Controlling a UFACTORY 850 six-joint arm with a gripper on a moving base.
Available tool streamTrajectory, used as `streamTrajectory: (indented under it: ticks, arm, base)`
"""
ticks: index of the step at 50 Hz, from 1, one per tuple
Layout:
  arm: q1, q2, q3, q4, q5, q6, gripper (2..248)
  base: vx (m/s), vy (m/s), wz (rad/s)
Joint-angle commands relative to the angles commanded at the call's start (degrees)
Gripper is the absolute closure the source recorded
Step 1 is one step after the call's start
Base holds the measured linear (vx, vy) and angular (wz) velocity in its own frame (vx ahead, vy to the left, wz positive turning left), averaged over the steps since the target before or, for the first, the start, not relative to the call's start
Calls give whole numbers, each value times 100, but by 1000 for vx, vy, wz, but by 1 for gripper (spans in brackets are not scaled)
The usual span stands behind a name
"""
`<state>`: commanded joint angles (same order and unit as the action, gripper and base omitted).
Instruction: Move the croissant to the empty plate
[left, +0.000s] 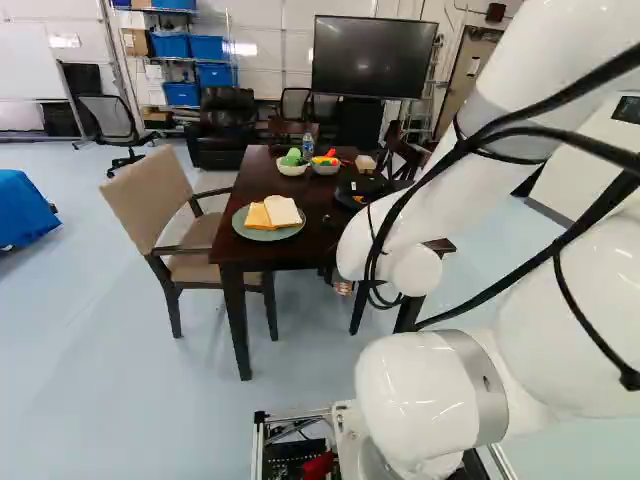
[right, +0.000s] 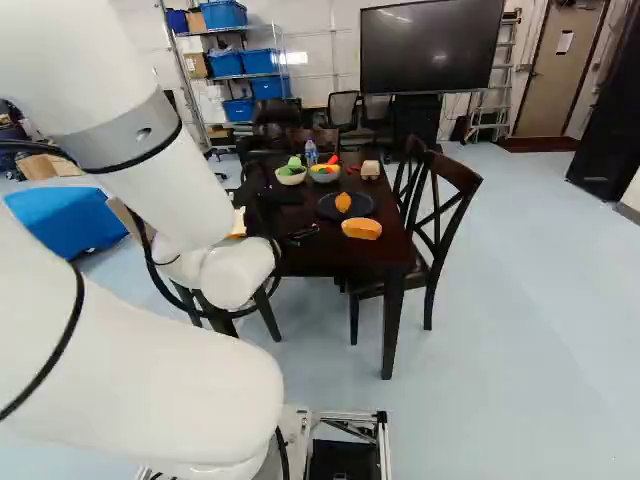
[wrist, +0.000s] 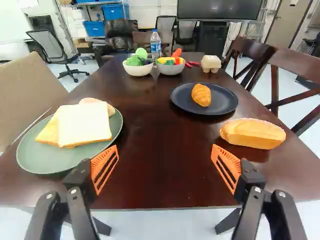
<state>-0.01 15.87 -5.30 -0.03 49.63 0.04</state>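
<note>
Two orange-padded fingers (wrist: 104, 167) stand wide open with nothing between them in the wrist view, and beyond them the croissant (wrist: 201, 94) lies on the dark plate (wrist: 224, 102); it looks light and slightly springy, so a gentle pinch across its narrow middle should do, clear of the long roll (wrist: 252, 133) just beside. Bread slices (left: 282, 210) cover much of the green plate (left: 264, 236) in the left base view. White arm sections (right: 160, 390) block part of the tabletop (right: 345, 258) in the right base view, and I can find no empty plate anywhere.
</note>
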Motion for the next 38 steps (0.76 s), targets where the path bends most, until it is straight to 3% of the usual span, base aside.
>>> streamTrajectory:
  ticks: [38]
  arm:
    - [1,13,30,3,37,-4,3]
  base:
    - [0,0,0]
